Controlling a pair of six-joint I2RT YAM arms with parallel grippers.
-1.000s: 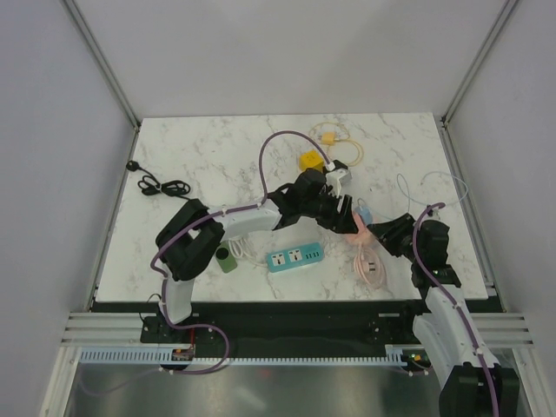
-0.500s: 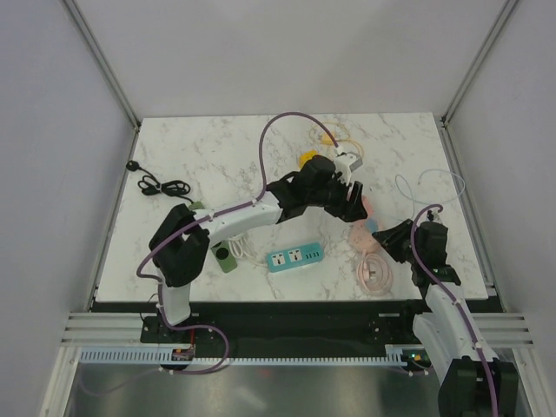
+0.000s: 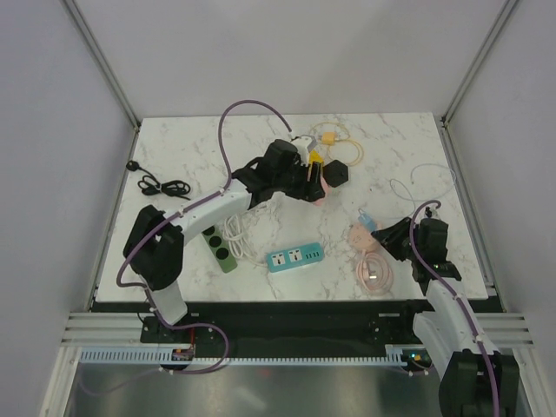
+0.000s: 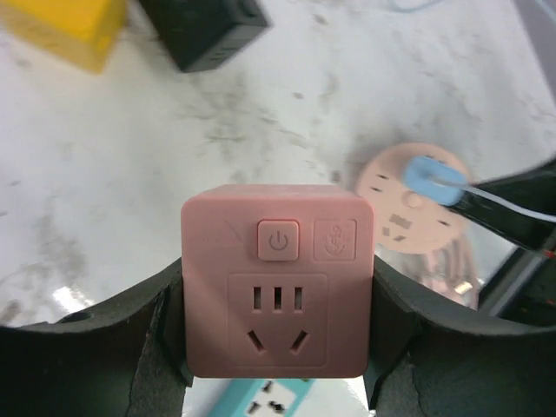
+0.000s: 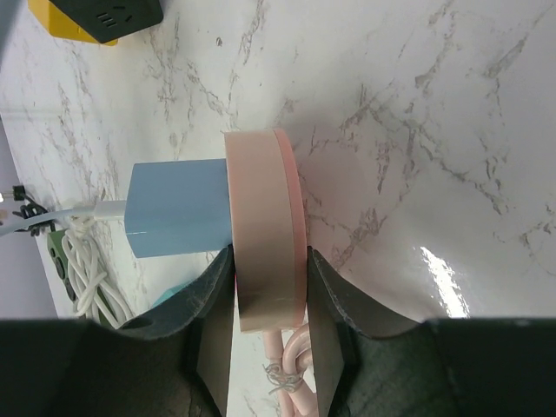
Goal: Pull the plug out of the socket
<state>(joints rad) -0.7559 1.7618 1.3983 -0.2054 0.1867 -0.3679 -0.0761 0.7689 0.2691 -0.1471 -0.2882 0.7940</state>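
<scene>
Right wrist view: right end effector [image 5: 268,261] pinches the round socket [image 5: 261,187] by its rim; the blue plug [image 5: 178,208] in it looks rigid, light, grippable by its flat sides. Left end effector [image 4: 278,300] clamps a pink cube [image 4: 278,217].

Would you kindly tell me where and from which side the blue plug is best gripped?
I'd grip the blue plug across the flat sides of its boxy body, which stands clear of the face of the round pink socket. Come from the rim side opposite the right gripper, which is shut on that rim, and stay off the white cable at its tail.
</scene>
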